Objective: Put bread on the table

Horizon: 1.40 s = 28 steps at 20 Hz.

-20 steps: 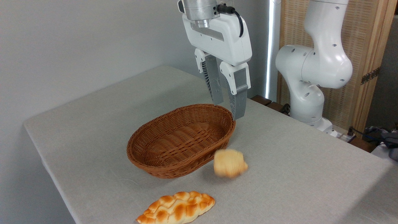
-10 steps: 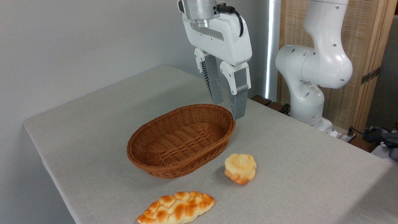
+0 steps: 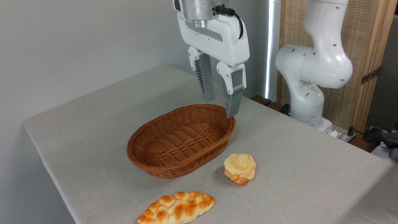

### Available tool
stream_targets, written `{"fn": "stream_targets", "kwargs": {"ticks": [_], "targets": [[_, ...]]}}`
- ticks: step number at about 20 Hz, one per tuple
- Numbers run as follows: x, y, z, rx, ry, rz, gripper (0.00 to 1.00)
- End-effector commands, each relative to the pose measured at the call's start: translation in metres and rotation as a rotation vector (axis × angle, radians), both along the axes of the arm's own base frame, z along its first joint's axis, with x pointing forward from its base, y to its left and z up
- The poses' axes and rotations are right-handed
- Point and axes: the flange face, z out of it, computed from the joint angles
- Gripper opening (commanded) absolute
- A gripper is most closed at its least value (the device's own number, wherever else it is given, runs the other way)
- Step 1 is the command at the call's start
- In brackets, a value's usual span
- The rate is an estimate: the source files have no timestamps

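2 baked pieces lie on your table (image 3: 311, 174), a broad flat surface with rounded corners under a light grey woven cloth. The bread (image 3: 240, 168) is a small lumpy round bun, pale cream with toasted golden-brown patches, and it rests on the cloth just beside the right end of the wicker basket (image 3: 181, 140), apart from its rim. Look at that basket: brown, oval, tightly woven, nothing inside it. Nearer the front edge you have a long braided loaf (image 3: 176, 208), glossy golden-orange with a plaited crust. Your gripper (image 3: 219, 107) hangs above the basket's far right rim, its 2 grey ribbed fingers (image 3: 231, 96) pointing down, spread wide and holding nothing. The smooth white arm (image 3: 314, 65) stands at the table's far side.
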Motion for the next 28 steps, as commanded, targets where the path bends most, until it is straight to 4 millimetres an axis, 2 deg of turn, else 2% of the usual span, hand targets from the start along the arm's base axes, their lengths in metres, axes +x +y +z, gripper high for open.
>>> {"fn": "stream_targets", "kwargs": {"ticks": [1,4,6,9,12,15,23,25,28], "targets": [[0.029,-0.045,-0.002,-0.01,-0.002,0.162,1.0],[0.058,-0.072,-0.007,-0.003,0.002,0.243,1.0],[0.069,-0.088,-0.005,-0.004,-0.016,0.216,1.0],[0.078,-0.094,0.002,-0.07,-0.084,0.22,1.0],[0.079,-0.096,0.002,-0.083,-0.091,0.223,1.0],[0.084,-0.106,-0.004,-0.078,-0.087,0.205,1.0],[0.085,-0.095,-0.002,-0.069,-0.098,0.214,1.0],[0.091,-0.096,-0.007,-0.066,-0.086,0.223,1.0],[0.097,-0.098,-0.002,-0.067,-0.097,0.22,1.0]]}}
